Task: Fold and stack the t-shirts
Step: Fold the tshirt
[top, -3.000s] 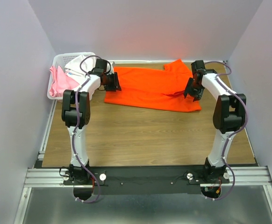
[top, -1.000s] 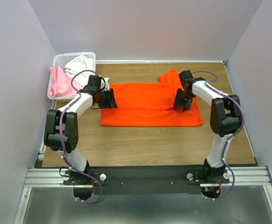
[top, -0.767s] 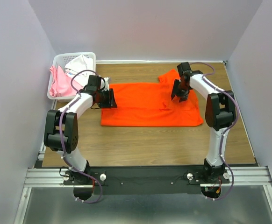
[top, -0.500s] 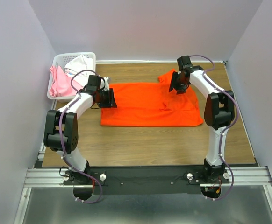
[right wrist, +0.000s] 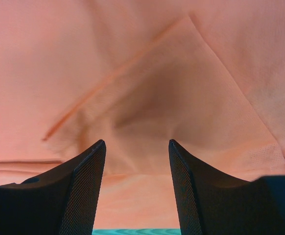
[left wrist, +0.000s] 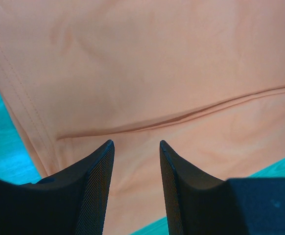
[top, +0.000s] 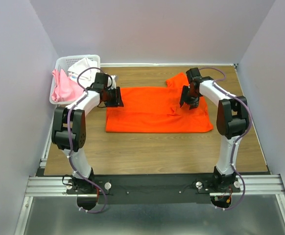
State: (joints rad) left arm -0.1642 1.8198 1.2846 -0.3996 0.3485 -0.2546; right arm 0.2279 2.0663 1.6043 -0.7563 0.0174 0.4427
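The bright orange t-shirt (top: 154, 110) lies spread flat on the wooden table, one sleeve sticking out at its far right (top: 178, 79). My left gripper (top: 114, 97) hovers over the shirt's left edge, open and empty; its wrist view shows orange cloth with a fold line (left wrist: 181, 117) beyond the open gripper (left wrist: 136, 147). My right gripper (top: 189, 98) is open and empty above the shirt's right part near the sleeve; its wrist view shows creased orange cloth (right wrist: 147, 98) past the open gripper (right wrist: 136, 144). Pale pink (top: 64, 87) and white (top: 83, 66) shirts lie in the basket.
The white lattice basket (top: 62, 62) stands at the far left corner of the table. Purple-grey walls close in the left, back and right. A black rail with the arm bases runs along the near edge (top: 152, 186).
The shirt was pulled toward me and laid flat. Since then the left gripper has shifted slightly away, and the right gripper went toward the sleeve and came back a little. Both are free of the cloth.
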